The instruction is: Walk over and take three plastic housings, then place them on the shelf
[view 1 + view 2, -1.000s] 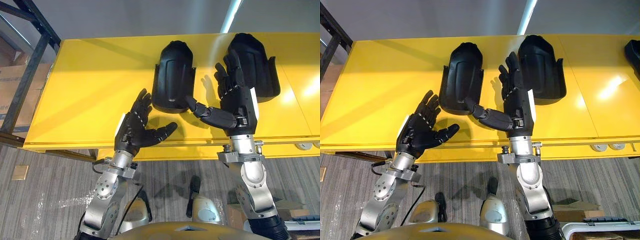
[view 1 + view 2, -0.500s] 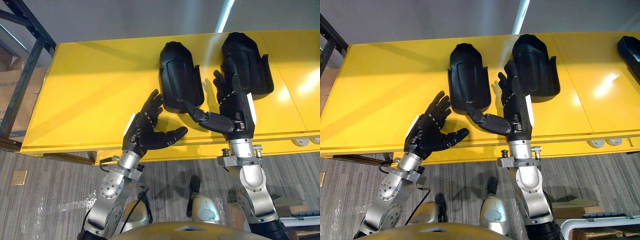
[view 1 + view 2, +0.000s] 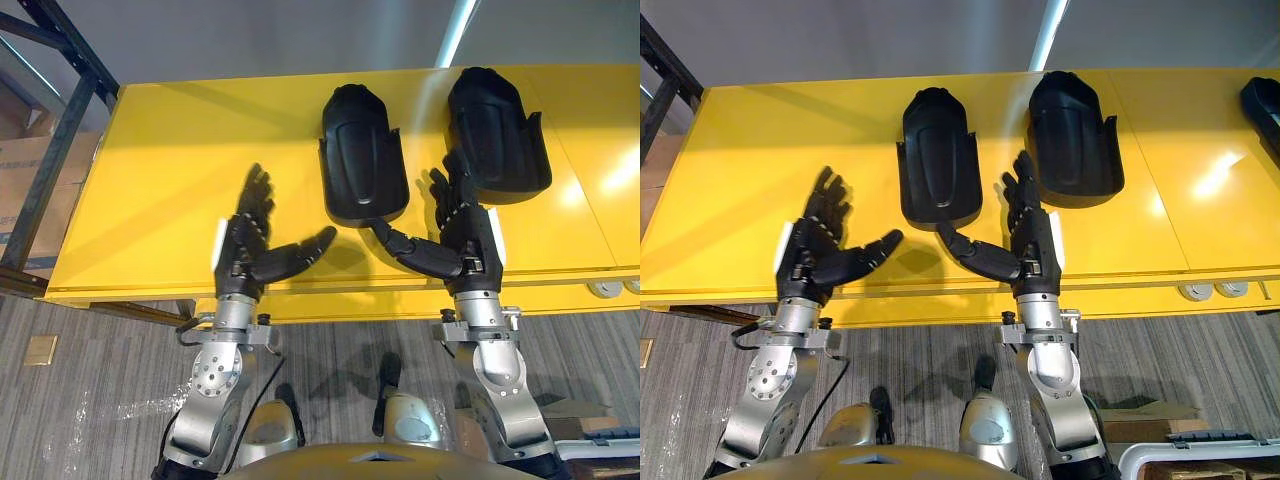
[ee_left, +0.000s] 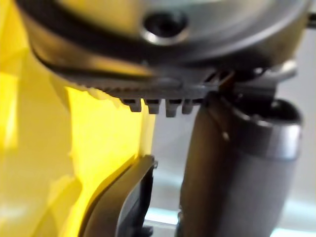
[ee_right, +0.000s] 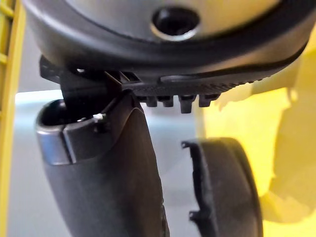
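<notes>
Drawing back from the nearer housing, the left robot hand [image 3: 243, 250] and the right robot hand [image 3: 462, 235] were held over the near edge of the yellow worktop [image 3: 180, 150]. Both had their fingers spread straight and their thumbs pointing toward each other, and both held nothing. The nearer housing [image 3: 362, 155] lay flat just beyond the two thumbs, its squared open end toward them. A second housing [image 3: 497, 135] lay beside it, past the right robot hand's fingertips, and a third housing [image 3: 1265, 100] peeked in at the far right edge.

To do this step well, I judged that the hands should stay open and move clear of the nearer housing. The matte black plastic looked smooth and domed, and so likely to slip. The worktop was glossy and threw glare, so the shell might skate if nudged.
</notes>
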Robot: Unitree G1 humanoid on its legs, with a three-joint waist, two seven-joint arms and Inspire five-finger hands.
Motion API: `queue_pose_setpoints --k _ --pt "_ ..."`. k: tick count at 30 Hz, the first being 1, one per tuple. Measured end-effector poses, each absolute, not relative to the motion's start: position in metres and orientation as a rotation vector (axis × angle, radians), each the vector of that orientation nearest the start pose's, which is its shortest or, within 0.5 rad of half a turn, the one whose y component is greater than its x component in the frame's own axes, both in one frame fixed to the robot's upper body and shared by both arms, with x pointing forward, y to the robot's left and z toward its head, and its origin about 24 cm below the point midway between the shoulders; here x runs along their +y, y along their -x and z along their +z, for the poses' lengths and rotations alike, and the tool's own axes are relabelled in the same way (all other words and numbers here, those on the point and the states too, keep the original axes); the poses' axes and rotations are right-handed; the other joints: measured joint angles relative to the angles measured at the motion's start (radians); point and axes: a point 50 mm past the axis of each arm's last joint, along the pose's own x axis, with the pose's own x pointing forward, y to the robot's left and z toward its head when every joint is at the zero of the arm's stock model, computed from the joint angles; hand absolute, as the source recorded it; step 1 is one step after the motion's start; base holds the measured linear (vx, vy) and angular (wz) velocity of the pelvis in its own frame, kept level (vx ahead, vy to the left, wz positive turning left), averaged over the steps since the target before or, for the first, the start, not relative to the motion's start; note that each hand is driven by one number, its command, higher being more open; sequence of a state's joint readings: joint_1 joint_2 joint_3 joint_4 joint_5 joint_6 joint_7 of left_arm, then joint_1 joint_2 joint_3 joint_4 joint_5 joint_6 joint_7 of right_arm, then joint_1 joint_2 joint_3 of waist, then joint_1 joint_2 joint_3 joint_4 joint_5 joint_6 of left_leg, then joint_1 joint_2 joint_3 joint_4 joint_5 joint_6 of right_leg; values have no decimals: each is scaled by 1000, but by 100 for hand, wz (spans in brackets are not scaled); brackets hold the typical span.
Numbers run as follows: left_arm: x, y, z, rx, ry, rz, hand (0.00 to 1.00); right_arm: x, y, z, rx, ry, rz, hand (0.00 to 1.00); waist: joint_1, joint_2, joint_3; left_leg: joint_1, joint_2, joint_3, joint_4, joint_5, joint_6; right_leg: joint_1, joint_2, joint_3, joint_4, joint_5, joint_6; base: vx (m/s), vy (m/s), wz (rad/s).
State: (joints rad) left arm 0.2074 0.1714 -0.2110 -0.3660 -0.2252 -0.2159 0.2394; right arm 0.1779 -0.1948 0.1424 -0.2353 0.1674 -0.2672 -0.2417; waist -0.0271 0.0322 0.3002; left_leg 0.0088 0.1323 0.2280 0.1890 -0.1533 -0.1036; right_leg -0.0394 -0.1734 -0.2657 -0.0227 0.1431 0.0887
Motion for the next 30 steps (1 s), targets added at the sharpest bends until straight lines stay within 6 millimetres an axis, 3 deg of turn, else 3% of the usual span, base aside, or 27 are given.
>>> queue_pose_setpoints --k 7,16,30 --pt "145 -204 96 -324 171 40 100 -179 -225 72 -275 -44 -210 100 0 1 -12 3 1 -3 1 1 -1 6 1 -3 -1 1 0 -4 -2 2" --pt "147 -203 96 -325 162 18 100 -186 -238 65 -272 -30 -219 100 2 -2 -17 18 1 -3 0 3 -2 22 0 -3 -1 1 0 -14 1 0" --pt "145 -203 96 -327 158 -7 100 -194 -240 66 -280 -10 -193 100 18 -9 -22 16 2 -5 0 6 -3 22 0 -6 -2 2 1 -3 0 0"
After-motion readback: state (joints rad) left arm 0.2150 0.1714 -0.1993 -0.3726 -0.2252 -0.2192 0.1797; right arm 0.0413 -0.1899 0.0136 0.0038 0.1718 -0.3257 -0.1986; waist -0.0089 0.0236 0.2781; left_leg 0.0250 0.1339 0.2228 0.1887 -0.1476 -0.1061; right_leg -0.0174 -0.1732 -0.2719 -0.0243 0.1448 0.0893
